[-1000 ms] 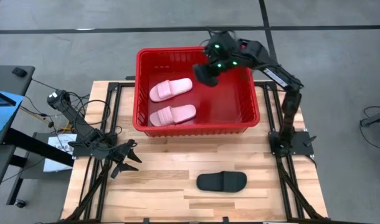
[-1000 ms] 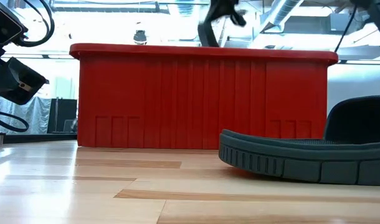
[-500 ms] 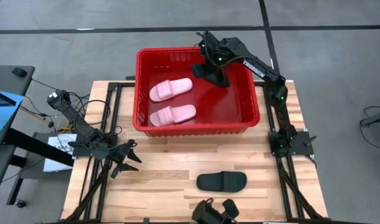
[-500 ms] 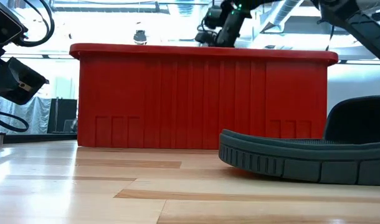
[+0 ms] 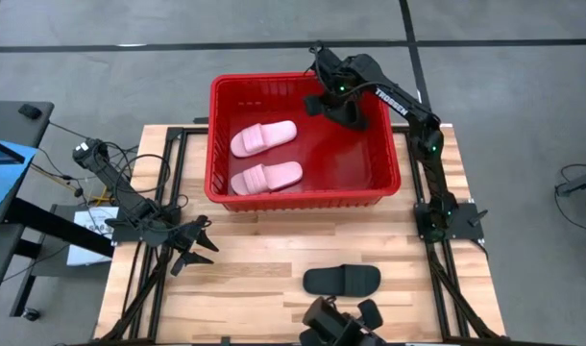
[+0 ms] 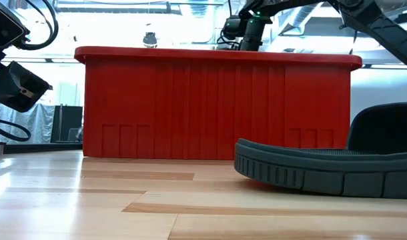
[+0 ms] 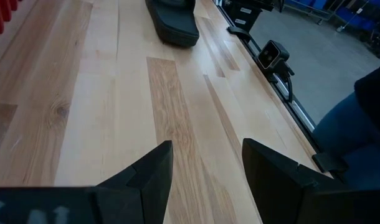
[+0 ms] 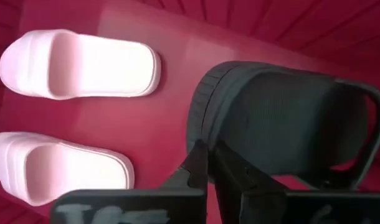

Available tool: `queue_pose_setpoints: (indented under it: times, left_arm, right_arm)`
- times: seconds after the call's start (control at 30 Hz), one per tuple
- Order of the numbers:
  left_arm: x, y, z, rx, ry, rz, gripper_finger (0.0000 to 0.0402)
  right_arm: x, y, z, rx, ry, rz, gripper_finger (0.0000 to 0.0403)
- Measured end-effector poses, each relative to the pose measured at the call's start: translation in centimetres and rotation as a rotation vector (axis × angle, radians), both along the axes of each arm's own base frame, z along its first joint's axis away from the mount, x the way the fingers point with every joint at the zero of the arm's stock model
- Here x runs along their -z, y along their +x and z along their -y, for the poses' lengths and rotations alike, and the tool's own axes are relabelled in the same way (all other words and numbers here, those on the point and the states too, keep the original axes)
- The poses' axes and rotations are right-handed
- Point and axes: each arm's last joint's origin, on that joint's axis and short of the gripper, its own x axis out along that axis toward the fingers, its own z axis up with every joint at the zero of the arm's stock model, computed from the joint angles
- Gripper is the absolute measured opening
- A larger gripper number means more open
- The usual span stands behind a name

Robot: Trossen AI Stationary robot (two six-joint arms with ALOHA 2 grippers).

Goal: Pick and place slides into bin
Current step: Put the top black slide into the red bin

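The red bin [image 5: 303, 200] stands at the table's far middle with two pale pink slides [image 5: 263, 137] [image 5: 266, 177] lying on its floor. My right gripper [image 5: 337, 96] reaches into the bin's far right part and is shut on a black slide [image 8: 283, 118]. The bin's wall hides that slide in the low view. The other black slide [image 5: 342, 280] lies sole down on the table near the front edge, and also shows in the low view [image 6: 323, 170]. My left gripper [image 5: 192, 248] waits open and empty at the table's left. My right gripper pinches the black slide's sole edge [image 8: 199, 134] between its two fingers, at one end of the slide. The fingers come from above, pointing down into the bin. The slide hangs tilted below them over the bin's floor; whether it touches the floor I cannot tell.
A dark thing [image 5: 336, 327] sticks in over the table's near edge, close to the black slide on the table. A person's blue clothing [image 7: 358, 130] shows beyond that edge. Bare wood lies between the bin and the near slide.
My right gripper has carried the black slide toward the bin's far right corner and lowered it. The slide stood above the rim in the low view and is now hidden behind the bin's wall. The dark thing has come in over the near edge.
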Motion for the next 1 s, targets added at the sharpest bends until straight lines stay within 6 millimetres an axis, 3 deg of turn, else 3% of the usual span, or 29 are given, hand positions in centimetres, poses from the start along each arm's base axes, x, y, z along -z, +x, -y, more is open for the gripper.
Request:
queue_pose_setpoints:
  times: [0.6,0.87,1.0]
  left_arm:
    - [0.0,0.0,0.0,0.0,0.0,0.0,0.0183]
    - [0.0,0.0,0.0,0.0,0.0,0.0,0.0183]
    - [0.0,0.0,0.0,0.0,0.0,0.0,0.0183]
  right_arm:
    - [6.8,3.0,1.1,-0.013,0.124,-0.118,0.0]
    - [7.3,3.8,1.2,0.003,0.096,-0.088,0.0001]
    - [7.3,3.7,1.5,0.01,0.094,-0.077,0.002]
